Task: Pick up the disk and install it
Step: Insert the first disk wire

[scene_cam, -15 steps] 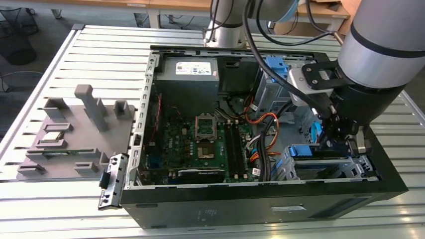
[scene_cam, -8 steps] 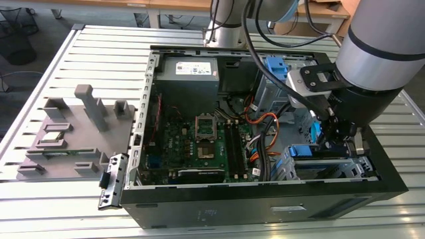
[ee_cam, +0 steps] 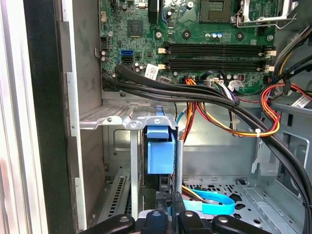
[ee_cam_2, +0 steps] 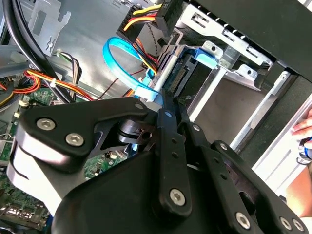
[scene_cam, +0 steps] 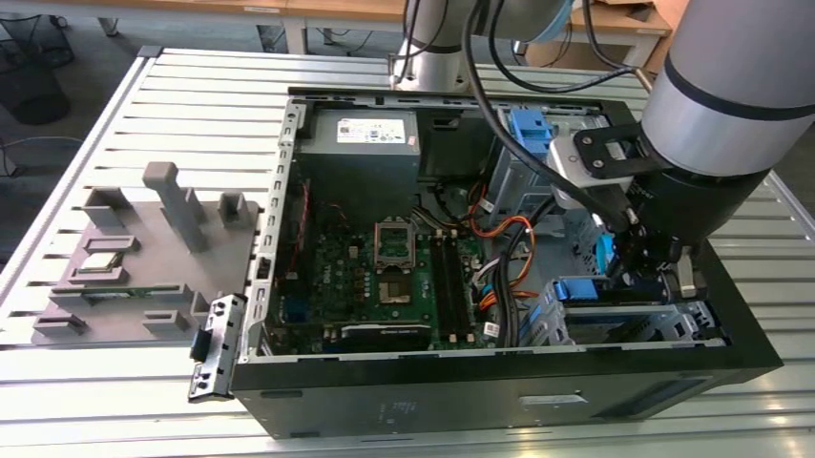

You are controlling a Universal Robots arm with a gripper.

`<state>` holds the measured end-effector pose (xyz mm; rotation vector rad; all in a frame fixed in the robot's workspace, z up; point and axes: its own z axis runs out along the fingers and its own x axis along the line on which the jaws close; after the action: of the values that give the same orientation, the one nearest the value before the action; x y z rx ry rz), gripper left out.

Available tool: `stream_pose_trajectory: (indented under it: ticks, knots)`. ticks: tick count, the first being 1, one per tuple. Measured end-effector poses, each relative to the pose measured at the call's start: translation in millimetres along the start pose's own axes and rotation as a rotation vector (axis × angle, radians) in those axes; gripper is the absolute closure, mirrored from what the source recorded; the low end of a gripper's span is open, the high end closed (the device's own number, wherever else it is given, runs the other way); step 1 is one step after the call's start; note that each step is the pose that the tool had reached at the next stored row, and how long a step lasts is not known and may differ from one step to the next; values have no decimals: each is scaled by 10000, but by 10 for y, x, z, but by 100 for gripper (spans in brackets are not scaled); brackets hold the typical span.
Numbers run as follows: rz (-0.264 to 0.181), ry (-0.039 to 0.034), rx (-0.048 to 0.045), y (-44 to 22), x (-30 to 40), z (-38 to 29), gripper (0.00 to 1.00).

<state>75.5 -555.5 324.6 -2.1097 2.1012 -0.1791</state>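
disk [ee_cam: 160, 155] in blue carrier, standing on edge, seated in the metal drive cage [ee_cam: 122, 119]

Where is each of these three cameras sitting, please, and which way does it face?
Exterior view: off the arm, looking down into the open computer case; the arm reaches into the drive cage.
First wrist view: on the arm, facing the disk; gripper at the edge.
Second wrist view: behind the gripper linkage, facing the cage.
All share the cage.
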Motion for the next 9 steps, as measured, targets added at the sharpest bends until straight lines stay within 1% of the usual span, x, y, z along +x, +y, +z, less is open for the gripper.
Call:
stream_pose_trajectory:
  ticks: [6, 7, 8, 9]
  knots:
    - [3, -12, 1, 1, 0, 8, 83]
    - [2, -12, 2, 2, 0, 8, 77]
    - [2, -9, 1, 1, 0, 7, 77]
    - [1, -2, 0, 1, 0, 4, 70]
